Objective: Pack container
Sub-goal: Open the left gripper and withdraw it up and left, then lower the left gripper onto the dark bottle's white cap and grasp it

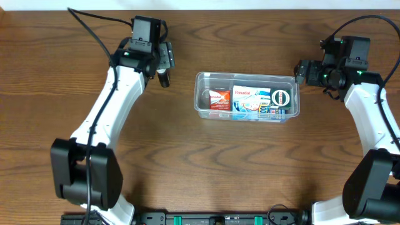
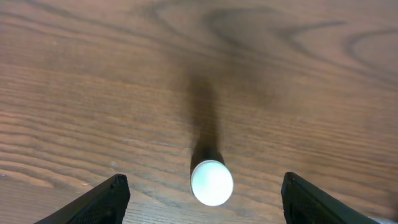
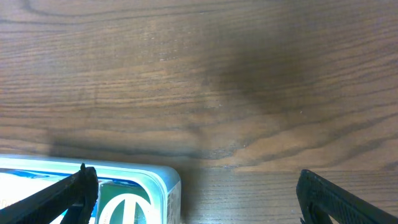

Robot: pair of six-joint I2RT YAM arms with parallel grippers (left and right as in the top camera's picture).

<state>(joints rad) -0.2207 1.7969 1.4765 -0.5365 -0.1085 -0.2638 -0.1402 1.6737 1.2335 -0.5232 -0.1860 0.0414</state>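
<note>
Toward the far edge of the tabletop, on its left half, I am holding my left fingers (image 2: 106, 200) wide apart on either side of a small dark cylinder (image 2: 211, 182) with a white cap. It is standing upright on the bare wood and touching neither finger. Nothing is clamped, and whether this spread is for closing on the cylinder squarely or for clearing it, I cannot tell. The container (image 1: 203, 87) is sitting near the middle of the tabletop, a little toward the right edge, and is carrying a red packet (image 1: 219, 100), a blue-and-white Panadol box (image 1: 250, 102) and a round green-and-white item (image 1: 281, 98) side by side. My right fingers (image 3: 62, 196) are also standing fully apart and empty, hanging just beside the container's far right corner. They are probably waiting there so the left side is getting a free path to the bare space at the container's left end.
</note>
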